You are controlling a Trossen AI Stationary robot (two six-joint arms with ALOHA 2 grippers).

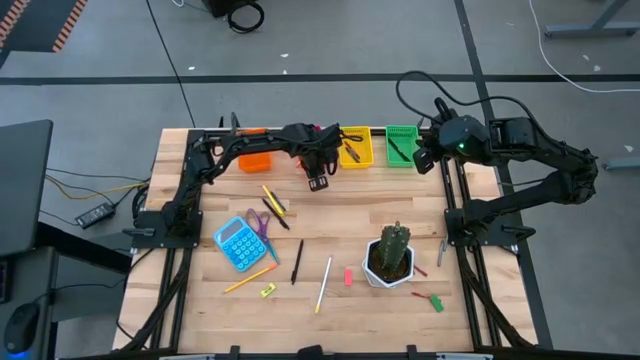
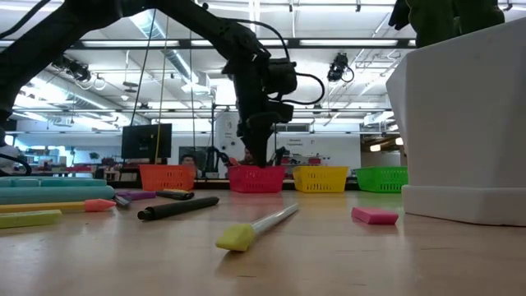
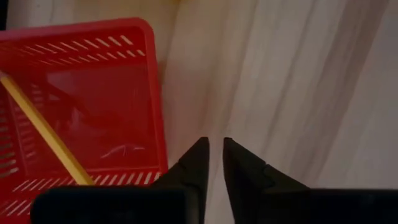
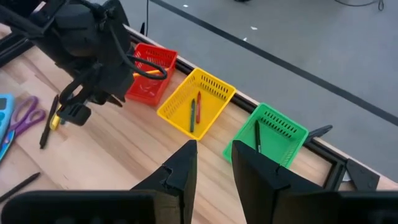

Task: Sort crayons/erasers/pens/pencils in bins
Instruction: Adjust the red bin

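My left gripper point(image 1: 318, 183) hangs pointing down over bare table just in front of the red bin point(image 3: 81, 93). Its fingers point(image 3: 214, 144) stand a narrow gap apart with nothing between them. A yellow pencil point(image 3: 43, 127) lies slanted inside the red bin. The orange bin point(image 1: 255, 160), yellow bin point(image 4: 196, 102) and green bin point(image 4: 267, 134) stand in the same row along the far edge. The yellow bin holds a red and a green crayon point(image 4: 194, 112), and the green bin holds a dark pen point(image 4: 257, 135). My right gripper point(image 4: 214, 149) waits open and empty above the far right, near the green bin.
Pens, pencils and erasers lie loose in the middle and near part of the table: a yellow stick and a black pen point(image 1: 275, 208), a black pen point(image 1: 297, 262), a pale pencil point(image 1: 324, 285) and a pink eraser point(image 1: 348, 277). A blue calculator point(image 1: 238, 243), purple scissors point(image 1: 258, 222) and a white cactus pot point(image 1: 390, 258) stand among them.
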